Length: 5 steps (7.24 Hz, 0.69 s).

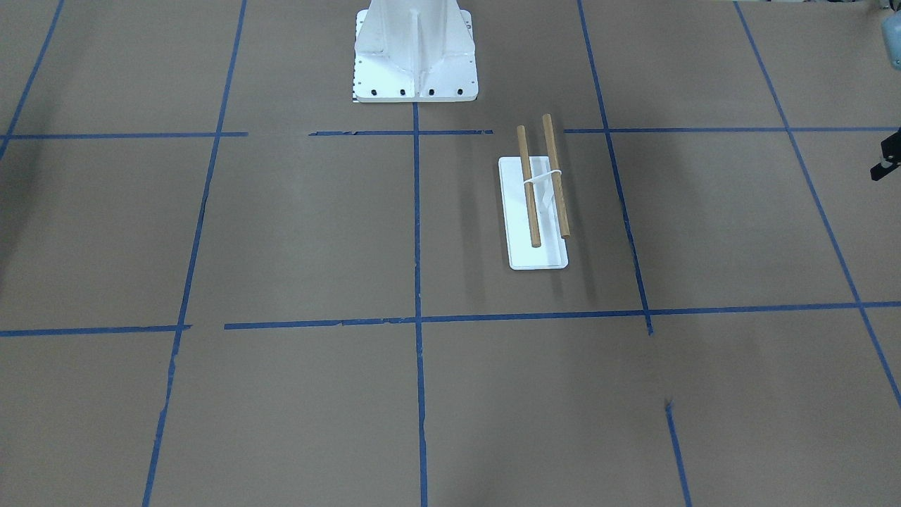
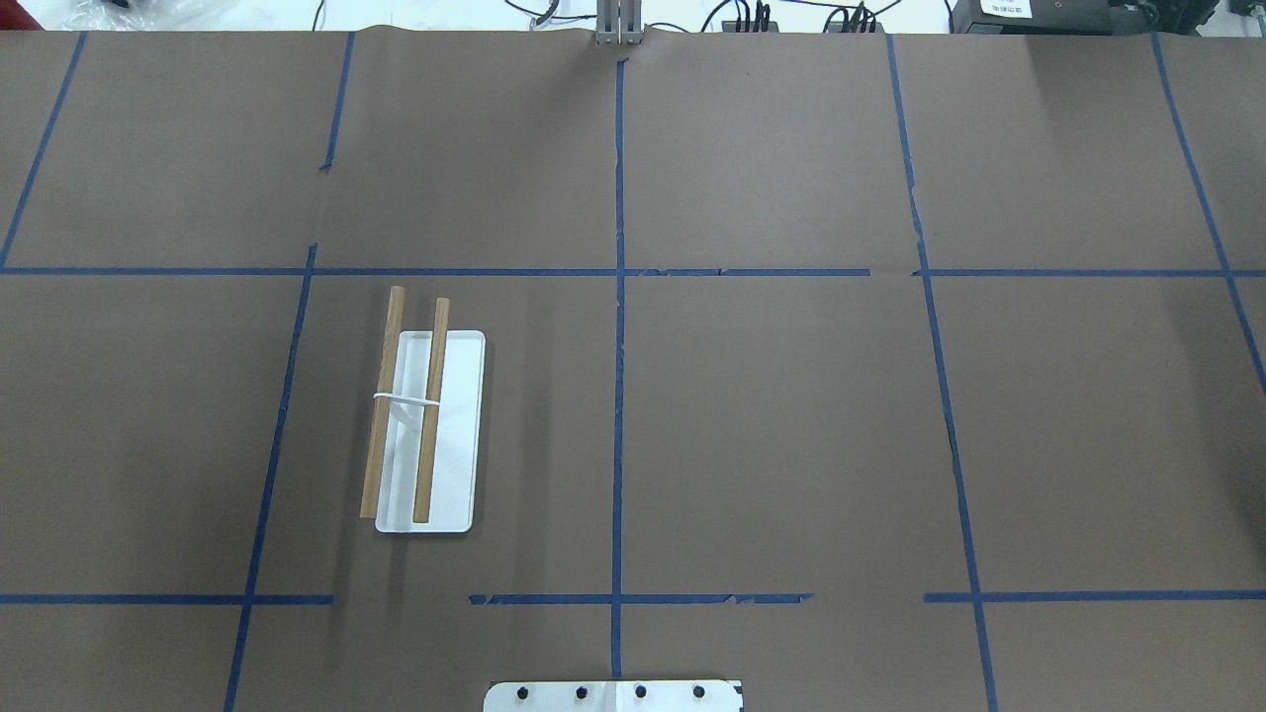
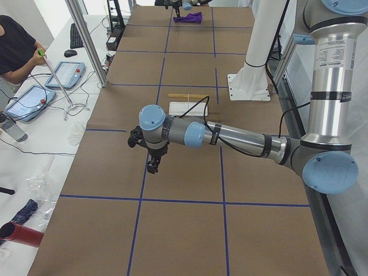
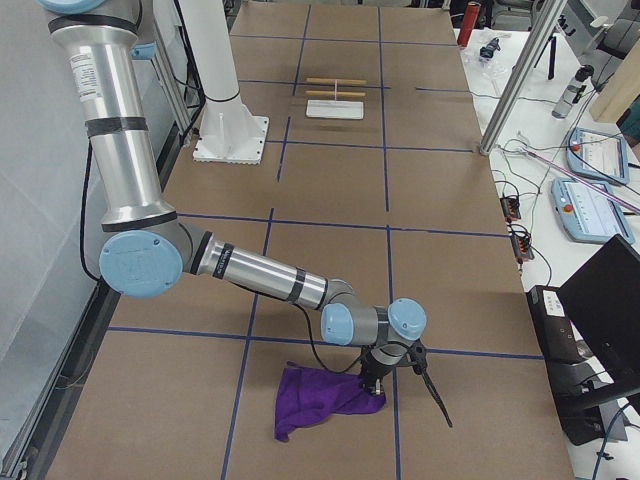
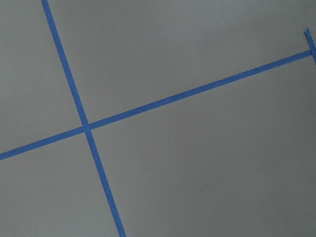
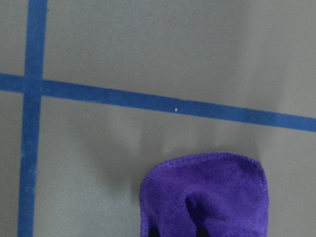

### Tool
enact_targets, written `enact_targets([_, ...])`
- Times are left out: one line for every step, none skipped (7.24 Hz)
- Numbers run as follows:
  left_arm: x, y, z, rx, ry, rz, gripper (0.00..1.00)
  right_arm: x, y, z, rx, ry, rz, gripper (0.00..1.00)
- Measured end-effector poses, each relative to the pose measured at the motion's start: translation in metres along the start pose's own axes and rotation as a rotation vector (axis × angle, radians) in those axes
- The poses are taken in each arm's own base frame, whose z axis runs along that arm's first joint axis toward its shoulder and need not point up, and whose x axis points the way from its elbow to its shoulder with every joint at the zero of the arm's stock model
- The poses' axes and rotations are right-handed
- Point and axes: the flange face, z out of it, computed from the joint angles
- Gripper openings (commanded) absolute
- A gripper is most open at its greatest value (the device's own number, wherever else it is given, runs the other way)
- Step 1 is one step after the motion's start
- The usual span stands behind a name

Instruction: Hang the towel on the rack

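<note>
The rack [image 2: 427,431] stands on the table's left half: a flat white base, a thin white upright and two parallel wooden dowels [image 1: 543,183]; it also shows in the exterior right view [image 4: 335,97]. The purple towel [image 4: 320,398] lies crumpled on the table far to the robot's right. My right gripper [image 4: 375,385] is down on the towel's edge. In the right wrist view a pinched fold of the towel [image 6: 207,197] sits between two dark fingertips [image 6: 152,232]. My left gripper [image 3: 151,168] hovers over bare table far to the left; I cannot tell whether it is open or shut.
The white robot pedestal [image 1: 415,53] stands at the table's near middle edge. Blue tape lines [image 2: 619,326] grid the brown table. Operators' tablets [image 3: 64,75], cables and a metal post [image 3: 86,40] stand beyond the far table edge.
</note>
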Motion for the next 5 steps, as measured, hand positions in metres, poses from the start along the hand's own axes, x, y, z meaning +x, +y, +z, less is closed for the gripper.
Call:
enact_targets([0.000,0.000,0.000,0.001,0.000,0.001,1.00,-0.002,-0.002,-0.004,0.008,-0.002,-0.006,0.00])
enact_targets([0.000,0.000,-0.001,0.001,0.000,0.001,1.00,-0.007,-0.008,-0.016,0.032,-0.004,-0.019,0.00])
enact_targets([0.000,0.000,0.000,0.001,0.000,0.000,1.00,-0.010,-0.014,-0.041,0.078,-0.012,-0.024,0.00])
enact_targets([0.000,0.000,-0.001,0.001,0.000,0.000,1.00,-0.008,-0.011,-0.076,0.136,-0.033,-0.013,0.00])
enact_targets([0.001,0.000,-0.001,0.003,0.000,0.002,1.00,-0.013,0.007,-0.115,0.200,-0.056,-0.009,0.00])
